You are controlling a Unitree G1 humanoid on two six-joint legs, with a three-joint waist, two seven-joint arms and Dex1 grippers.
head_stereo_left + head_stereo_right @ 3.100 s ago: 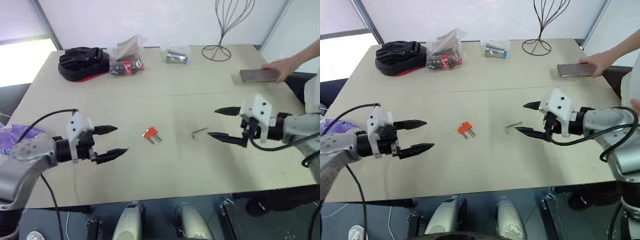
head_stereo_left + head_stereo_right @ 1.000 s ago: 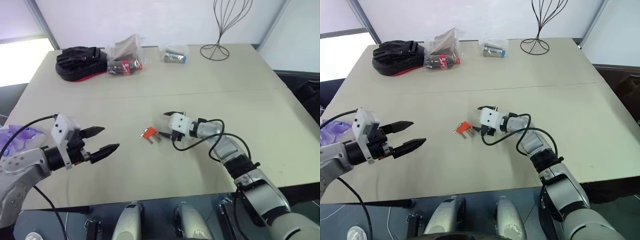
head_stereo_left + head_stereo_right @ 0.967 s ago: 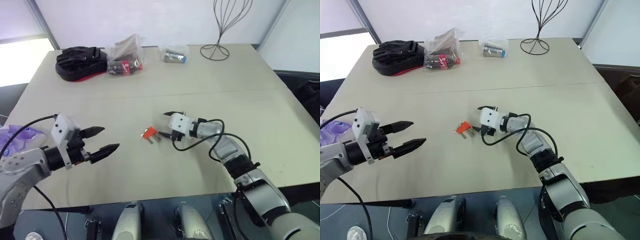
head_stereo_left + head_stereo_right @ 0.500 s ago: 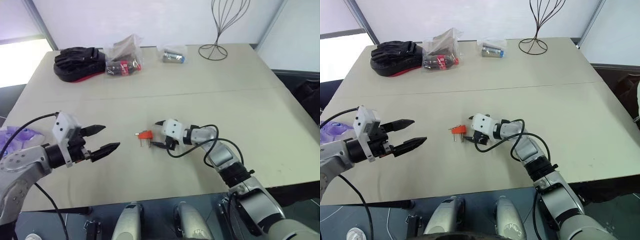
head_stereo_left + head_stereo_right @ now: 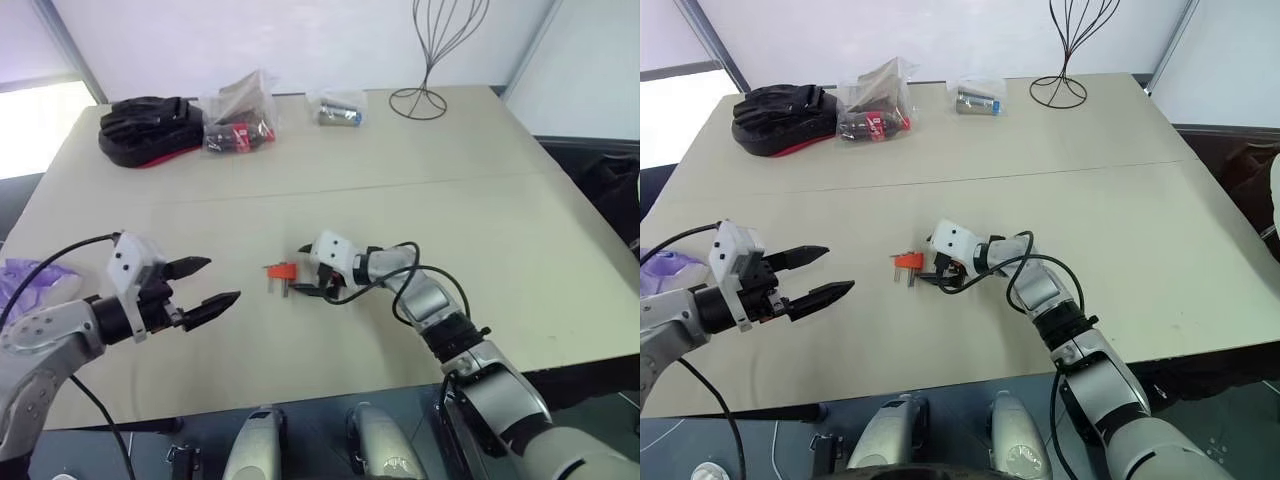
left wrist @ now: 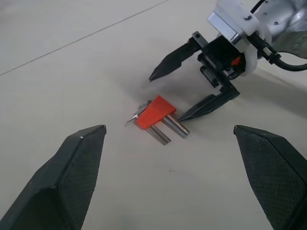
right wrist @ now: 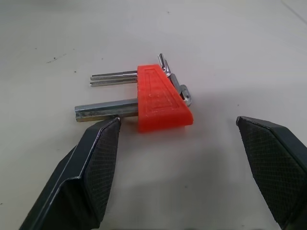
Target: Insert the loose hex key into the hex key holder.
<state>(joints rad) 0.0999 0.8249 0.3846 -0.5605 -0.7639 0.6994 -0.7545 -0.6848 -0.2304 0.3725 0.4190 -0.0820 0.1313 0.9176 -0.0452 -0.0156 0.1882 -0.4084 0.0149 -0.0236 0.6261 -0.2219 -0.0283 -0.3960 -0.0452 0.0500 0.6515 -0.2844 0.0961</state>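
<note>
Now right claw (image 5: 304,270) closer round holder (image 5: 282,270) vs earlier, left claw wide open, right partly open, both empty.

The holder (image 5: 283,271) lay near the middle of the counter (image 5: 520,210). The right gripper (image 5: 303,270) was just to its right, with one finger on each side of it, the near one by the keys that stuck out toward the robot. The left gripper (image 5: 214,281) hung over the counter well to the left of the holder. At the far edge sat a glove (image 5: 140,117), then a bag (image 5: 240,125), a small packet (image 5: 336,114) and a wire stand (image 5: 428,100), from left to right.
</note>
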